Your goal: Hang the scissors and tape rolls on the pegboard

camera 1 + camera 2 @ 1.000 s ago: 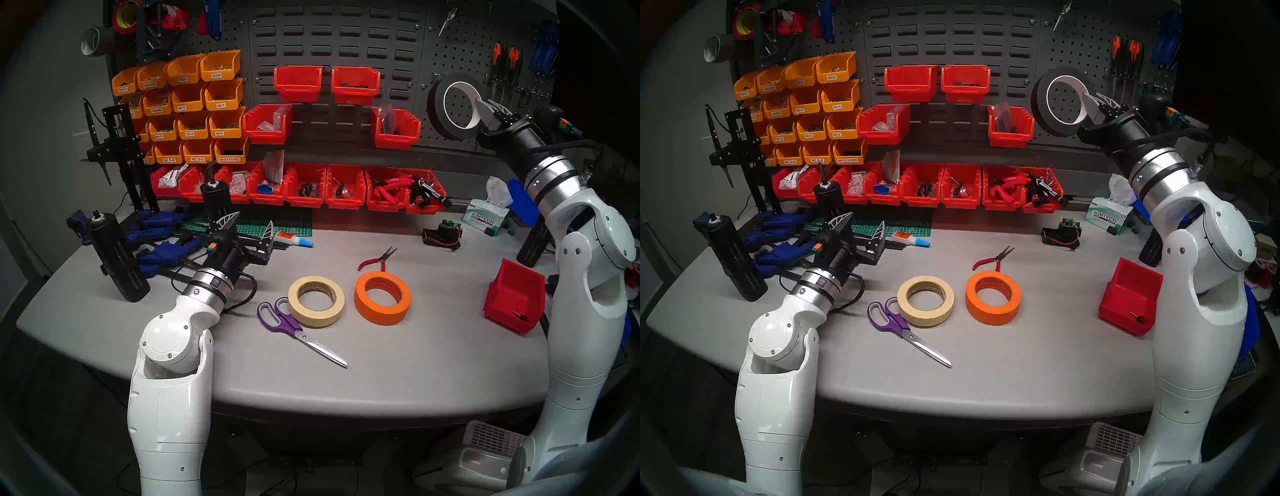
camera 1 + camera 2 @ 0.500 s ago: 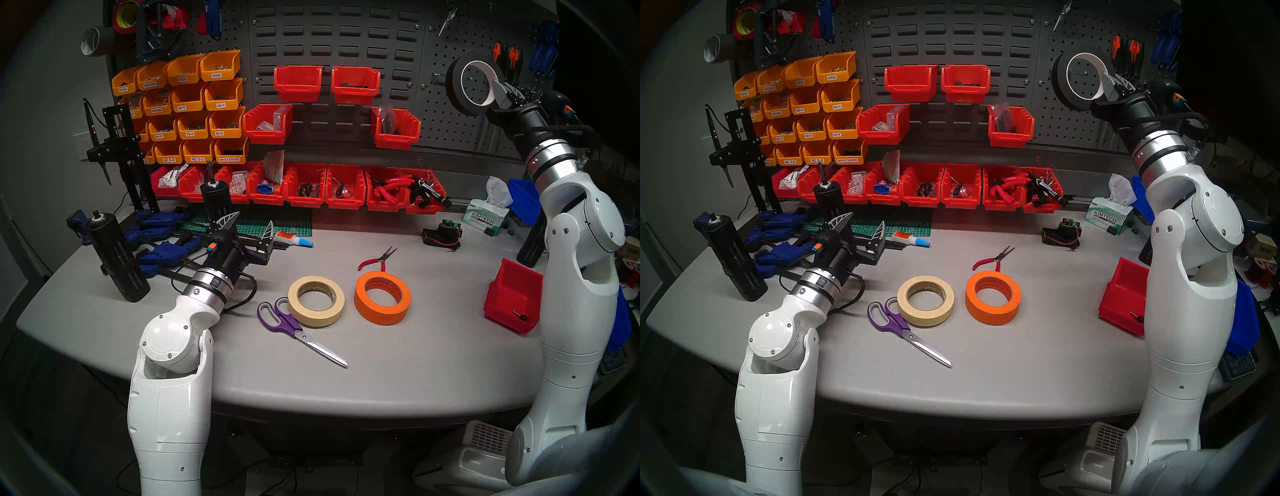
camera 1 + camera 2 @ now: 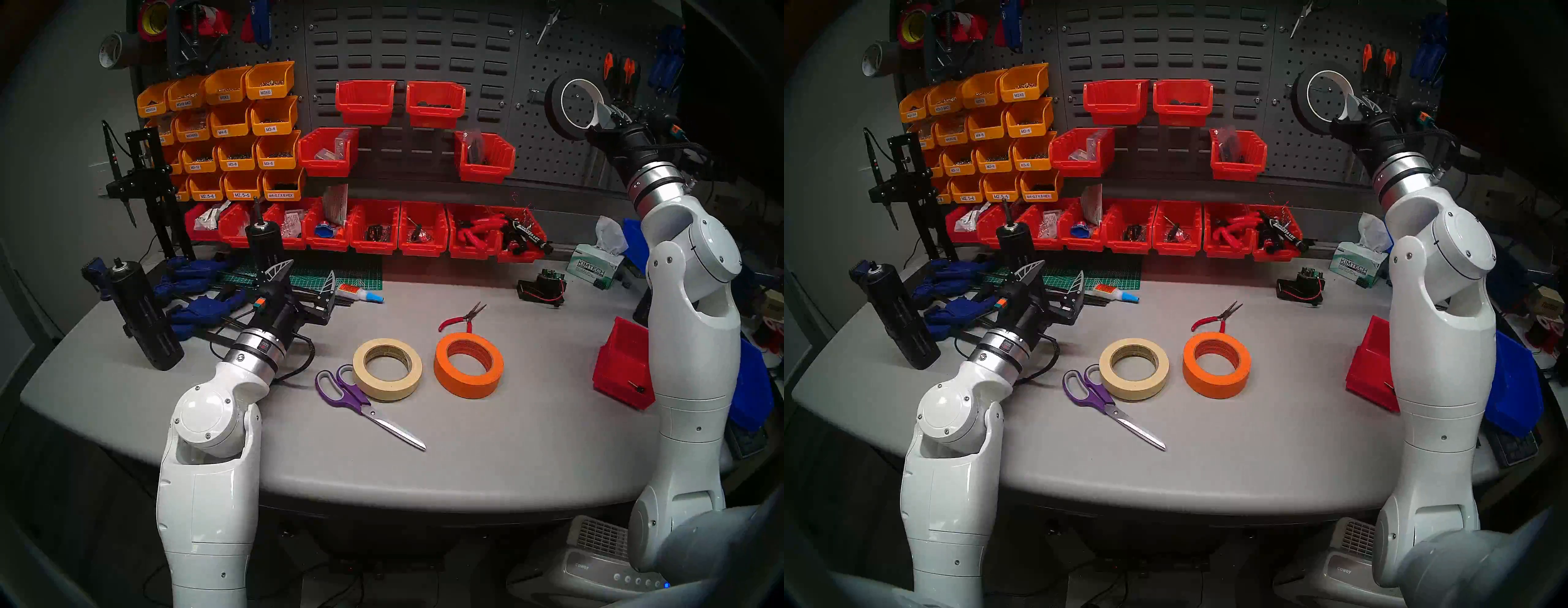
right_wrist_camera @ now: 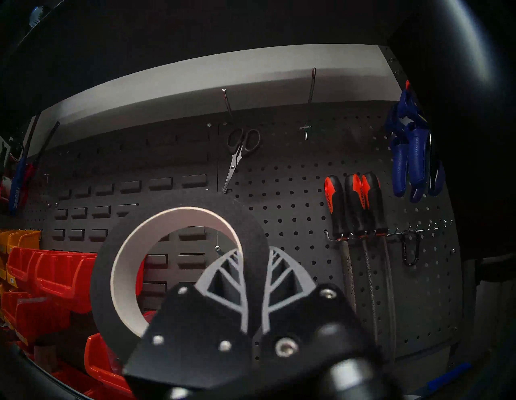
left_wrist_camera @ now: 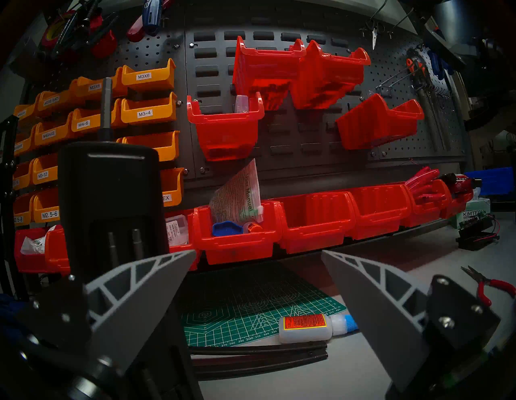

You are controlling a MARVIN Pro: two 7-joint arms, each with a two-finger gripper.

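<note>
My right gripper (image 3: 604,116) is shut on the rim of the black tape roll (image 3: 555,106) with a white core. It holds the roll upright close to the dark perforated pegboard (image 3: 547,55), also seen in the right wrist view (image 4: 251,223). A metal hook (image 3: 1320,89) shows through the core; I cannot tell if the roll rests on it. The purple-handled scissors (image 3: 360,401), cream roll (image 3: 360,373) and orange roll (image 3: 443,369) lie flat mid-table. The scissors' loop touches the cream roll. My left gripper (image 3: 312,269) is open and empty over the green mat.
Small dark-handled scissors (image 4: 240,150) and orange-black screwdrivers (image 4: 354,201) hang beside the roll. Red bins (image 3: 483,157) hang on the louvred panel to its left. Red pliers (image 3: 462,318), a loose red bin (image 3: 623,365) and a glue bottle (image 3: 360,293) lie on the table.
My right arm has carried the black roll up and to the right, then in closer to the pegboard. The left arm and the table items have not moved.
</note>
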